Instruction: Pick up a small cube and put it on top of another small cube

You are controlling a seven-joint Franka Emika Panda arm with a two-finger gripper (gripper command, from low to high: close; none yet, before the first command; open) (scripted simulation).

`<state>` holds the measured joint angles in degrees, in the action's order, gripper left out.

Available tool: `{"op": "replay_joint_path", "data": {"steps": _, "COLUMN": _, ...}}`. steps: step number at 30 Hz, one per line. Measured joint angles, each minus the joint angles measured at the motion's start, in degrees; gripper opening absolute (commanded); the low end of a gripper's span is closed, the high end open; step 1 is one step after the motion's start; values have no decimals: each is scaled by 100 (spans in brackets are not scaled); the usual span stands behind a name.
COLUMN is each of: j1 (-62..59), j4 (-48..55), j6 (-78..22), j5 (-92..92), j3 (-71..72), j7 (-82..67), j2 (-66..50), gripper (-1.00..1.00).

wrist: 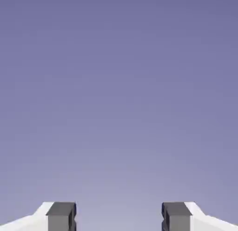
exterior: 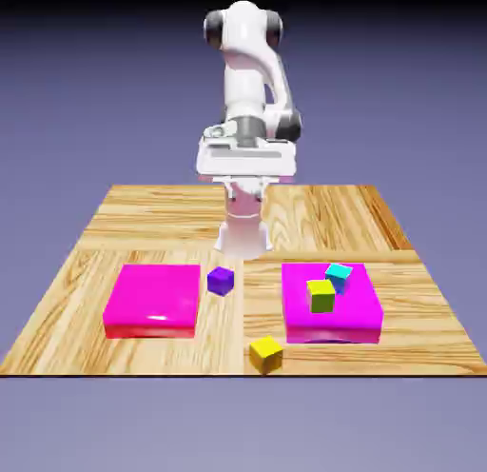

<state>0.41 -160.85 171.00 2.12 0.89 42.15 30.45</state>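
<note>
I am holding my gripper [wrist: 119, 218] high above the far part of the wooden surface [exterior: 143, 218], with my jaws standing wide apart and nothing between them. In the hand view my two grey fingertips [wrist: 61, 216] are showing at the bottom edge, and between and beyond them only the plain blue-violet backdrop is filling the picture, so no cube is lying in line with my jaws.

All the cubes are sitting well below and nearer the camera than my hand [exterior: 245, 158]. The purple cube [exterior: 221, 280] is resting on the bare wood in the gap between the two magenta slabs, just beside the far-right corner of the left magenta slab [exterior: 152, 301] as the exterior view shows it. On the right magenta slab [exterior: 352, 313] two cubes are sitting close together: the cyan cube [exterior: 338, 274] near the slab's far edge, tilted, and the yellow-green cube [exterior: 321, 296] just in front of it and toward the exterior view's left, the two appearing to be touching or nearly so. The yellow cube [exterior: 266, 353] is lying on the wood near the surface's front edge, just off the near-left corner of the right slab.

My jaws are touching none of them.
</note>
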Motion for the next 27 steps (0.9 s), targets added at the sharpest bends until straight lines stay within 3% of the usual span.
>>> {"op": "replay_joint_path", "data": {"steps": 21, "j1": -480, "j4": 264, "j6": -5233, "j5": 3686, "j3": 1551, "j7": -528, "j2": -3847, "gripper": 0}}
{"op": "replay_joint_path", "data": {"steps": 27, "j1": -617, "j4": 221, "j6": -4792, "j5": 4778, "j3": 1084, "j7": 103, "j2": -4725, "gripper": 0}}
